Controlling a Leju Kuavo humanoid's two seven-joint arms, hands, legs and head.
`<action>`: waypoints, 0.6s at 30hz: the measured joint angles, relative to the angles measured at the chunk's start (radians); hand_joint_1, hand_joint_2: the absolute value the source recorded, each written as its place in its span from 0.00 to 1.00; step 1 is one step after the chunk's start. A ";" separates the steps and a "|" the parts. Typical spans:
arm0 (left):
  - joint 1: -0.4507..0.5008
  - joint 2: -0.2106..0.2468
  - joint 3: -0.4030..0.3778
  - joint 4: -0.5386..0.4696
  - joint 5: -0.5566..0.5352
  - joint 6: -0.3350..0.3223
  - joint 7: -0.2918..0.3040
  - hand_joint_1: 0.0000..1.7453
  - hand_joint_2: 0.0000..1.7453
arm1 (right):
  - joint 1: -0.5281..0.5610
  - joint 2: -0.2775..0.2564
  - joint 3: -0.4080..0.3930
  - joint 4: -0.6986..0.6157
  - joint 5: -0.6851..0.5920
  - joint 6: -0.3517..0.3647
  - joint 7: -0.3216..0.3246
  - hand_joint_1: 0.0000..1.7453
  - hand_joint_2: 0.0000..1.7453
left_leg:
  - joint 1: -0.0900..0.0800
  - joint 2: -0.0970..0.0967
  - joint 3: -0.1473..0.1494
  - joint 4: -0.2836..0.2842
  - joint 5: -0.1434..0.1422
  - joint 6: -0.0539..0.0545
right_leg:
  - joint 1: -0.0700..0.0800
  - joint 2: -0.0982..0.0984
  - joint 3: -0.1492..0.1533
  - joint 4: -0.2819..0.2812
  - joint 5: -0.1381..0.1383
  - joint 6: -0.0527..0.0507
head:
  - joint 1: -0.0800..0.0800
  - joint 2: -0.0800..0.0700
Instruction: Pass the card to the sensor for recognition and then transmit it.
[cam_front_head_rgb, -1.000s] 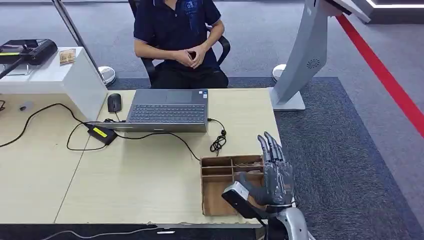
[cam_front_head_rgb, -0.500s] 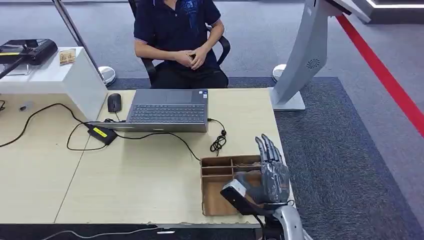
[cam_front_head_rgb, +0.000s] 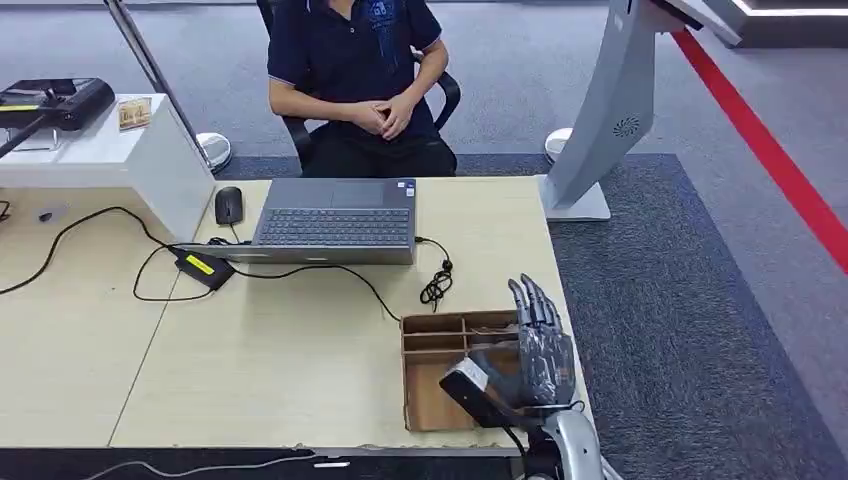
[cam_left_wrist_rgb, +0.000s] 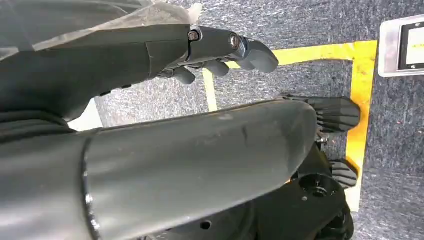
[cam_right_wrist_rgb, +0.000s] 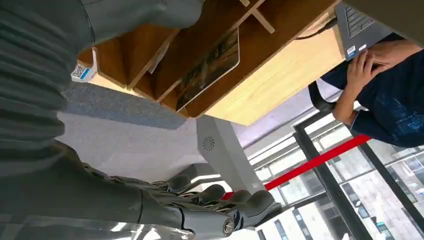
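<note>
Stage: early, card not yet picked | right hand (cam_front_head_rgb: 540, 345) hovered lower right over the cardboard tray (cam_front_head_rgb: 432, 392), fingers extended, empty | card (cam_right_wrist_rgb: 210, 68) lay in the tray | left hand (cam_left_wrist_rgb: 220, 50) loosely spread, empty | left: grasp, sensor pass, hand-over

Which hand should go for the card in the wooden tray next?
Right. The right hand hovers open directly over the wooden tray where the card lies; the left hand hangs toward the floor.
</note>
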 joint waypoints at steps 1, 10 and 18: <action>0.000 0.000 0.000 0.000 -0.001 0.000 0.000 0.00 0.00 | -0.001 0.002 0.000 0.005 0.000 -0.001 -0.003 0.00 1.00 | 0.000 0.000 0.000 0.000 0.000 0.000 | 0.000 0.000 0.000 0.000 0.000 0.000 | 0.000 0.000; 0.000 0.000 0.000 0.000 -0.006 -0.003 0.000 0.00 0.00 | -0.011 0.019 -0.001 0.034 0.002 -0.009 -0.016 0.00 1.00 | 0.000 0.000 0.000 0.000 0.000 0.000 | 0.000 0.000 0.000 0.000 0.000 0.000 | 0.000 0.000; 0.000 0.000 0.000 0.000 -0.008 -0.003 0.000 0.00 0.00 | -0.017 0.030 -0.001 0.052 0.003 -0.009 -0.016 0.00 1.00 | 0.000 0.000 0.000 0.000 0.000 0.000 | 0.000 0.000 0.000 0.000 0.000 0.000 | 0.000 0.000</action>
